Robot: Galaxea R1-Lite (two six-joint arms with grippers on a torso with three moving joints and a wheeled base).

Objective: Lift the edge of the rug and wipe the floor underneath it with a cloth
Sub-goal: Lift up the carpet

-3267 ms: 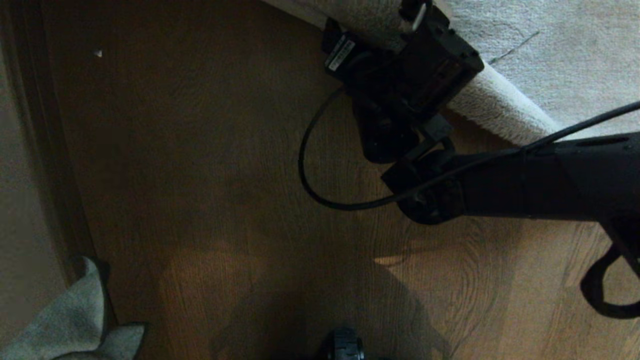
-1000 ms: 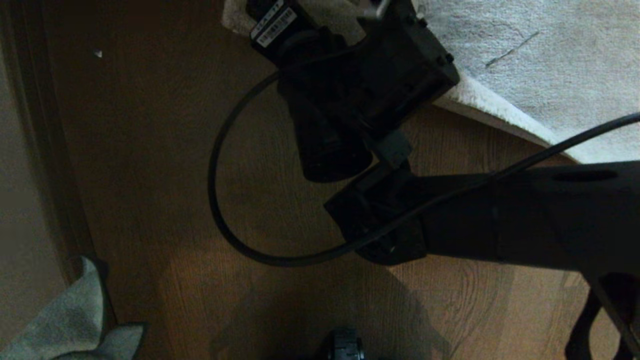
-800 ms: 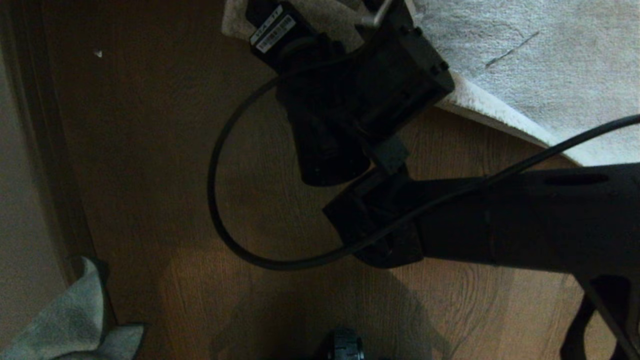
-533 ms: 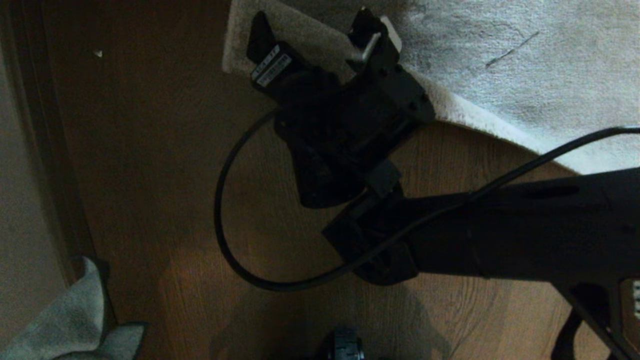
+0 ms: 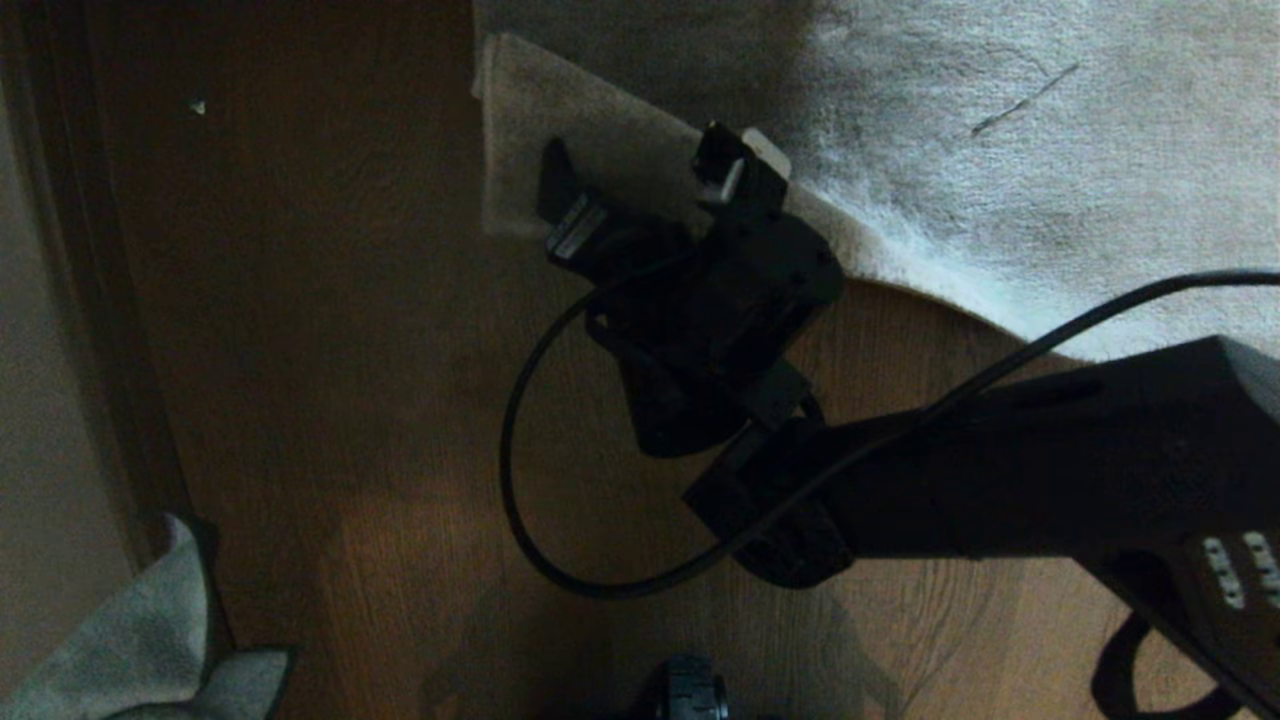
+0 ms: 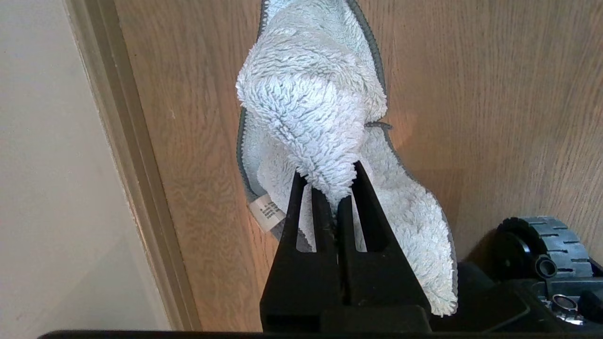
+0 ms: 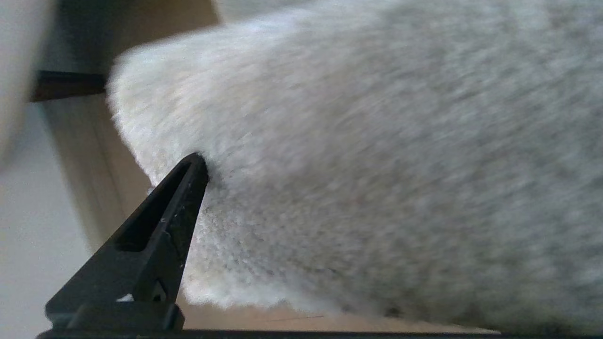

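The grey-beige rug edge [image 5: 930,290] runs across the top of the head view and ends in a square corner [image 5: 500,140]. My right gripper [image 5: 645,175] is open over that corner, one finger on each side of a patch of pile. In the right wrist view one black finger [image 7: 186,197] touches the rug [image 7: 367,165], and nothing is clamped. The brown wood-grain floor [image 5: 350,400] lies in front. In the left wrist view my left gripper [image 6: 330,183] is shut on a fold of the light blue cloth [image 6: 311,94], which hangs above the floor. The cloth [image 5: 140,640] also shows at the head view's lower left.
A pale wall and skirting board [image 5: 60,350] run along the left side. My right arm's black cable [image 5: 520,480] loops over the floor. A wheel of my base [image 6: 541,245] sits close to the hanging cloth.
The open right gripper has drawn back toward me. The rug corner, earlier cut off at the picture's top, now shows whole and lies lower. The cloth and left gripper have kept still.
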